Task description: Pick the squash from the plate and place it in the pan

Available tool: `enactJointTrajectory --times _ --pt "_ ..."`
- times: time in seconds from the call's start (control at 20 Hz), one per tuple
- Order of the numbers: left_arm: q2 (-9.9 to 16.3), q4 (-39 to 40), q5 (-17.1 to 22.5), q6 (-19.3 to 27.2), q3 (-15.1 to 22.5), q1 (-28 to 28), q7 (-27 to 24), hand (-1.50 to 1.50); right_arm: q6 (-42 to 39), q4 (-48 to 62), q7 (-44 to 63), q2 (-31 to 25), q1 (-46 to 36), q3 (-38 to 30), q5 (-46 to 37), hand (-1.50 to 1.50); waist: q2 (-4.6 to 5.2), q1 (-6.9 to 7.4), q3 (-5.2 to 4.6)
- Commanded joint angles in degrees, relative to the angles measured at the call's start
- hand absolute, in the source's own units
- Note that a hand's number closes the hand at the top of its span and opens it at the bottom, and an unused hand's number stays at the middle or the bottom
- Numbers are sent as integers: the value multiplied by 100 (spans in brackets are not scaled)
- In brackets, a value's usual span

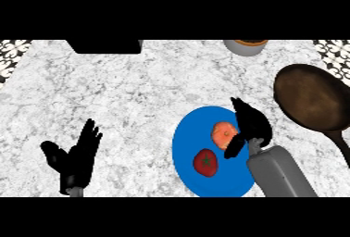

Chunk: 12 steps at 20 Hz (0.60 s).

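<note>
Head view: squash (222,133) sits on the blue plate (188,152), upper-middle part of it, just left of the right hand (249,124). Right hand is over the plate's right side, fingers pointing up-screen and a little left, thumb hanging down along the squash's right edge and overlapping it. Fingers look roughly straight, not closed round the squash; whether the thumb actually touches it I can't tell from this angle. So the relation that matters: squash lies directly to the left of the right palm, on the thumb side, close enough that only a small sideways shift plus a curl should be needed, in my read. Left hand (71,155) is well apart, resting spread with fingers up near the lower left of the bench (137,92), so right hand is clearly the nearer one. Squash looks orange to salmon, rounded and squat, no obvious long axis visible; its right part is hidden behind the thumb. A red tomato (205,162) with a green stem mark sits just below it on the same plate, near but apparently not touching, worth avoiding on the close. Pan (311,102) is dark brown, up and right of the plate, handle running down toward the right edge. Transfer direction would be right and slightly up-screen.
</note>
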State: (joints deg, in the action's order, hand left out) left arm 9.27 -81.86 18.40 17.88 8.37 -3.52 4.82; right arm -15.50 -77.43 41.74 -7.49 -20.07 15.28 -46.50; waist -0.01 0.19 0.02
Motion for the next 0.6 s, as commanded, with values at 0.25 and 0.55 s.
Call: enactJointTrajectory --times 0.25,0.55 --pt "-112 245 -134 -103 -194 168 29 0 696 380 -1381 16 585 385 -456 150 5 -21 -2" --pt "-57 -84 -181 -383 -367 -192 114 0 795 468 -1441 204 357 118 -738 150 -2 -5 -2"
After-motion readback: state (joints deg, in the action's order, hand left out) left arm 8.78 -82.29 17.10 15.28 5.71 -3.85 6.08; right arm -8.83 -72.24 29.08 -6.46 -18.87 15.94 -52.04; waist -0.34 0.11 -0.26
